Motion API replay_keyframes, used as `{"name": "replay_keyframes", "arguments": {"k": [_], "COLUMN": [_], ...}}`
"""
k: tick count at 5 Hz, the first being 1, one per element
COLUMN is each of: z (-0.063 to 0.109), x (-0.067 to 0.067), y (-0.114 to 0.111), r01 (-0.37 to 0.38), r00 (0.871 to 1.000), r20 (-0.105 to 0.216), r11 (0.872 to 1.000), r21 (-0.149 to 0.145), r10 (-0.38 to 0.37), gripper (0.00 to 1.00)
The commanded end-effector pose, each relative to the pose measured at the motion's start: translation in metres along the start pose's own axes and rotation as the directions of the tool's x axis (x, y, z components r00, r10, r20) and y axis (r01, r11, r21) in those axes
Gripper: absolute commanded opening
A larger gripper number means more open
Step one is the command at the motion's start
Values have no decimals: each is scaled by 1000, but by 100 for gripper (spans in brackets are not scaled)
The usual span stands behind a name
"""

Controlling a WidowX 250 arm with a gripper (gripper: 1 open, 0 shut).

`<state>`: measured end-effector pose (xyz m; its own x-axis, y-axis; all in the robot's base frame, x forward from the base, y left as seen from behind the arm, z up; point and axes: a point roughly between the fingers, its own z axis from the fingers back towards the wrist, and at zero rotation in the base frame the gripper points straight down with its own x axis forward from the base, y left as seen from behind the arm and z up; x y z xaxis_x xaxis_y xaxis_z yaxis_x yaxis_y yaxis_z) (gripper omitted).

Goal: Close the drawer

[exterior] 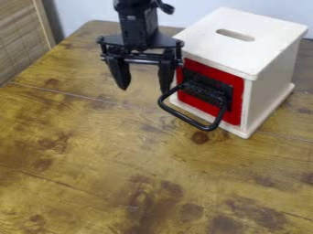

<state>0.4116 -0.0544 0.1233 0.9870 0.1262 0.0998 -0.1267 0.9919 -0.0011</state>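
1. Worn, stained wooden tabletop [110,174] fills the view; pale wall at the back, wood slats at the far left edge.
2. Landmark: pale wooden box [275,64], right of centre toward the back of the tabletop, slotted cream top facing up.
3. Left of the box: black gripper [143,84] hanging straight down from its arm, tips above the tabletop. Jaws spread wide, released, nothing between them.
4. The right-hand finger is just beside the box's front-left corner; contact with the red face can't be told from this angle.
5. The drawer [208,89] sits in the box's front face: red front, black panel. It looks slightly proud of the box frame, so probably not fully in; exact gap hard to read.
6. The black loop handle [192,113] droops forward and down from the drawer front, reaching toward the tabletop, below and right of the gripper. Gripper not touching it.
7. Progress: judged early. Drawer not yet shut, no push visibly under way. Gripper is near the front but off to its left, not squared up on it.
8. Left to do, as a judgement: get the gripper in front of the red face, press toward the box until flush. Risk: the light box may slide back rather than the drawer going in.
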Motion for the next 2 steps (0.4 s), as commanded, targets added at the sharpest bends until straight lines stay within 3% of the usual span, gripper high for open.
{"name": "replay_keyframes", "arguments": {"k": [1,2], "z": [22,17], "x": [11,5], "y": [4,16], "r01": [38,75], "r00": [996,994], "r20": [77,78], "r11": [999,997], "r21": [-20,-21], "r10": [-36,-73], "gripper": [100,100]}}
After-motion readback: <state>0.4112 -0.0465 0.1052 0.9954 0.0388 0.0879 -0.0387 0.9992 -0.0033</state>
